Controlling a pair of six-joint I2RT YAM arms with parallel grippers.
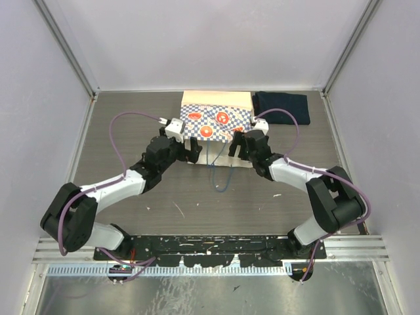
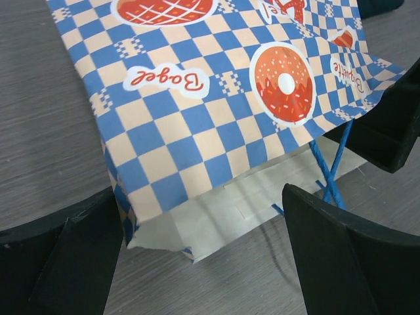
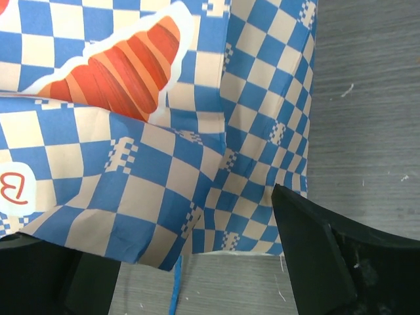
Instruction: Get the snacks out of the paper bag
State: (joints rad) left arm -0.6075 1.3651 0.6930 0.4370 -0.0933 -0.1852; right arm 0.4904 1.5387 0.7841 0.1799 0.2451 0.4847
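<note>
The paper bag (image 1: 216,121) lies flat on the gray worktop (image 1: 197,210), in the middle by the far edge. The far end of the bag is plain tan. The rest has blue and cream squares like a checkerboard. It has red and orange pictures of baked things on it. In the left wrist view there is a doughnut (image 2: 284,82) with sprinkles and the word "Bagel" (image 2: 167,79) in red letters. In the right wrist view there is a striped croissant (image 3: 118,65). The open end of the bag points to the near edge of the worktop. The paper inside the open end is white. The opening is only a thin gap, so what is inside is hidden. Blue string handles (image 1: 220,174) hang out of the open end and lie on the worktop.

The left end effector (image 1: 190,152) is at the left corner of the open end. Its two black fingers (image 2: 65,262) are spread wide, with the bag's corner between them, and they squeeze nothing. The right end effector (image 1: 237,146) is at the right corner of the open end. Its fingers (image 3: 328,256) are spread wide too, with the bag's edge between them, and they hold nothing.

A dark blue folded cloth (image 1: 282,107) lies just beside the bag, near the far right corner of the worktop.
</note>
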